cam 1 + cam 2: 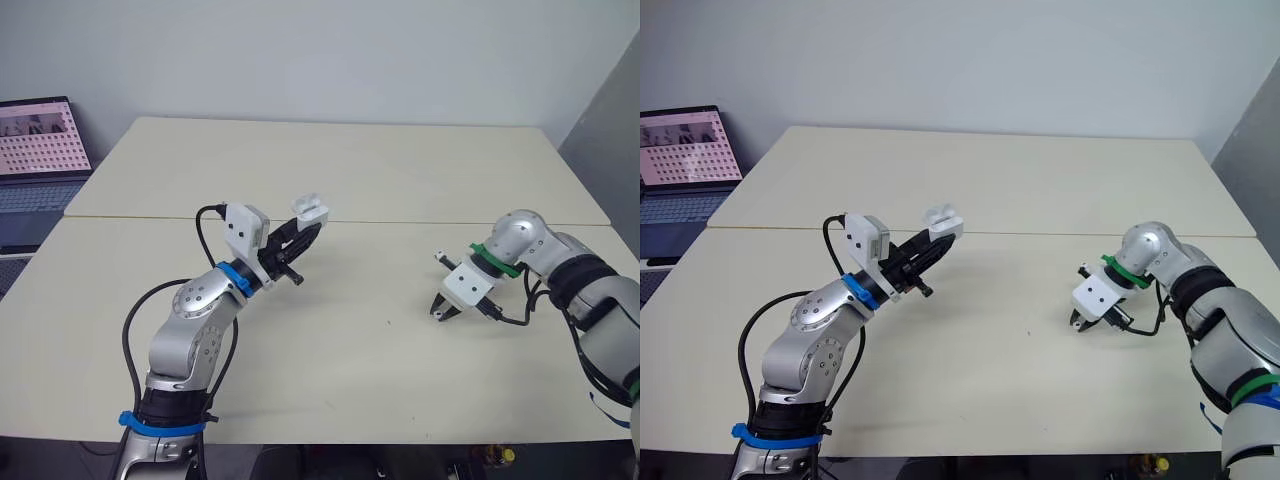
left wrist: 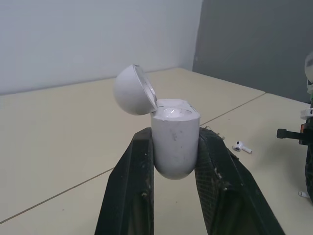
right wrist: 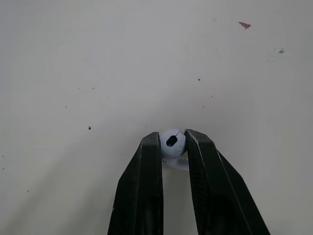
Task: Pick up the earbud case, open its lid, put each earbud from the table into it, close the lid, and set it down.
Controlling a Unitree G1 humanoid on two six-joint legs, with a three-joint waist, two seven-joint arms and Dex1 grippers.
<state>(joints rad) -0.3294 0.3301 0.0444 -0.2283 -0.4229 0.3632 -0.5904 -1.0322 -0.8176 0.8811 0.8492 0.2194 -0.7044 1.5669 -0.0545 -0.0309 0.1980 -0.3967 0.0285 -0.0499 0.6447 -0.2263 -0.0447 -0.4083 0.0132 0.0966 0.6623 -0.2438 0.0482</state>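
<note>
Right gripper [image 1: 441, 311] is seen lowered to the beige table [image 1: 400, 180] on the robot's right, with a white earbud [image 3: 171, 143] pinched between its fingertips at the surface. A second earbud [image 2: 241, 146] is found lying on the table just beyond that gripper. Left of centre, the earbud case [image 2: 175, 142] is held upright above the table, clamped between the left gripper's [image 1: 305, 232] fingers, its lid [image 2: 131, 90] hinged open. An open laptop [image 1: 40, 150] is noted beyond the far left edge.
</note>
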